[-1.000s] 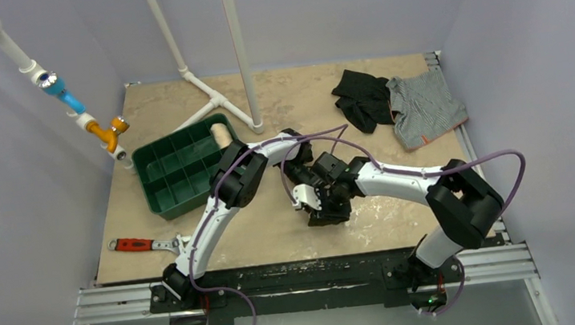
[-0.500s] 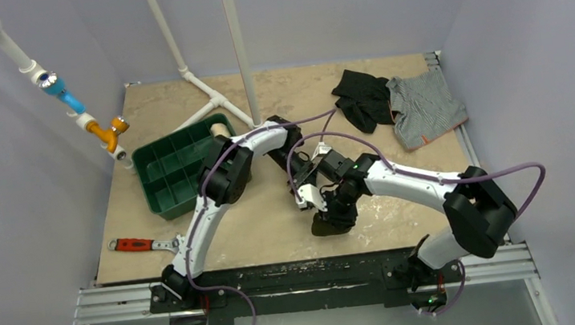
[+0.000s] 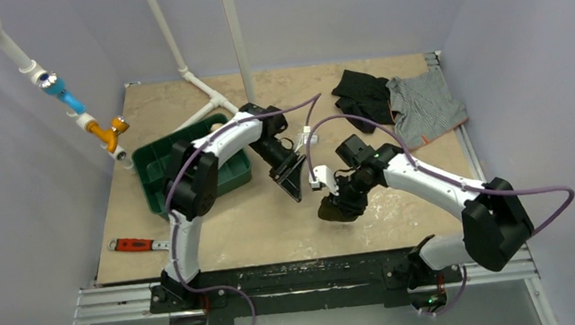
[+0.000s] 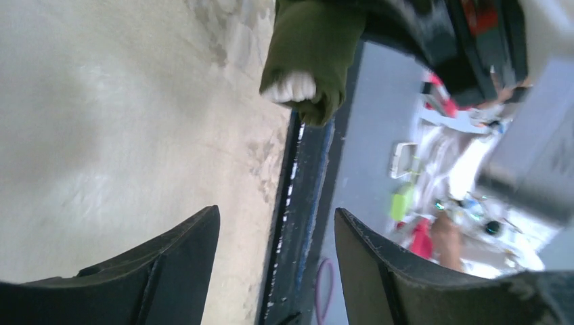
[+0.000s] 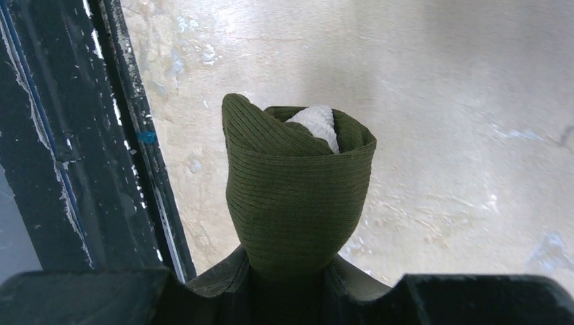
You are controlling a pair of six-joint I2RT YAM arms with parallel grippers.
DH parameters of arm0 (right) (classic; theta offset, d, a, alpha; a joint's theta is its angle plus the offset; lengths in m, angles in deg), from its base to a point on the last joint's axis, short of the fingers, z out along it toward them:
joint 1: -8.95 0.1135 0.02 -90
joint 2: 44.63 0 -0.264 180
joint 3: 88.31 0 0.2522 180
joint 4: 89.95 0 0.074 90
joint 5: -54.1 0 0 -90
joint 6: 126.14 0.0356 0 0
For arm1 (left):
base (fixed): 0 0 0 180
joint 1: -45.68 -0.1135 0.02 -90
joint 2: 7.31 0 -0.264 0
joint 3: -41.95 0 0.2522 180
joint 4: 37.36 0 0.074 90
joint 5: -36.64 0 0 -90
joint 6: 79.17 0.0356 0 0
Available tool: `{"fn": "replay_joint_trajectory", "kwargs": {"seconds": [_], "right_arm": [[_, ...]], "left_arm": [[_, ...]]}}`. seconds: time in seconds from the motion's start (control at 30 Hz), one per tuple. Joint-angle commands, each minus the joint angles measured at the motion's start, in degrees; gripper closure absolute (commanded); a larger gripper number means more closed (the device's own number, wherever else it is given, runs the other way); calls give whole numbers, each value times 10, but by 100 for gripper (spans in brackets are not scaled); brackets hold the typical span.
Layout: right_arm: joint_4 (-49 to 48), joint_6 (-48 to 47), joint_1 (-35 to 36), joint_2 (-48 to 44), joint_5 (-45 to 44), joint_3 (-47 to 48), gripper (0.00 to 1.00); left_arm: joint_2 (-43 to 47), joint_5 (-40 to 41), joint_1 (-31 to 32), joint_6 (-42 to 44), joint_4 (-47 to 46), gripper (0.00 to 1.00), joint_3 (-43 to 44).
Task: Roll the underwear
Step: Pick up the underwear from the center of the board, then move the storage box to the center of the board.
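The left fingers (image 4: 193,244) have let go, spread wide, leaving the finished-looking underwear roll (image 5: 298,196) clamped in the right fingers (image 3: 344,196).

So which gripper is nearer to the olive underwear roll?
Right. The right gripper holds the underwear roll; the left gripper is open, apart from it.

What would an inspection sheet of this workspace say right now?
Surface: beige table, stained, no spill seen.
Job's things: underwear, an olive roll with cream inside.
Clutter: green tray, wrench, black garment, striped garment.
Hands: left hand open, empty; right hand shut on the underwear.
Cables: purple cables loop loosely along both arms.
Surroundings: white pipes, grey walls.
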Motion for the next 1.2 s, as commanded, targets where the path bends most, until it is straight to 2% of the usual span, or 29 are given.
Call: {"fn": "replay_joint_trajectory", "kwargs": {"seconds": [0.0, 0.2, 0.37, 0.43, 0.63, 0.9, 0.97, 1.17], "right_arm": [[-6, 4, -30, -40, 27, 18, 100], [-47, 45, -67, -56, 13, 19, 100], [-65, 68, -70, -57, 5, 18, 100], [-73, 73, -70, -68, -4, 11, 100], [-80, 76, -70, -68, -15, 3, 100], [-78, 73, -70, -53, -16, 0, 100], [-80, 73, -70, -52, -19, -1, 100], [-87, 81, -73, -56, -35, -3, 100]], "left_arm": [[140, 107, -24, -29, -80, 38, -58], [295, 355, -47, -80, -184, 39, -163], [340, 533, -64, -60, -237, 39, -217], [344, 566, -74, -51, -244, 42, -231], [360, 589, -118, -24, -269, 45, -275], [345, 581, -138, -7, -290, 47, -312], [338, 575, -138, -5, -295, 52, -322], [328, 510, -136, -9, -288, 77, -349]]}}
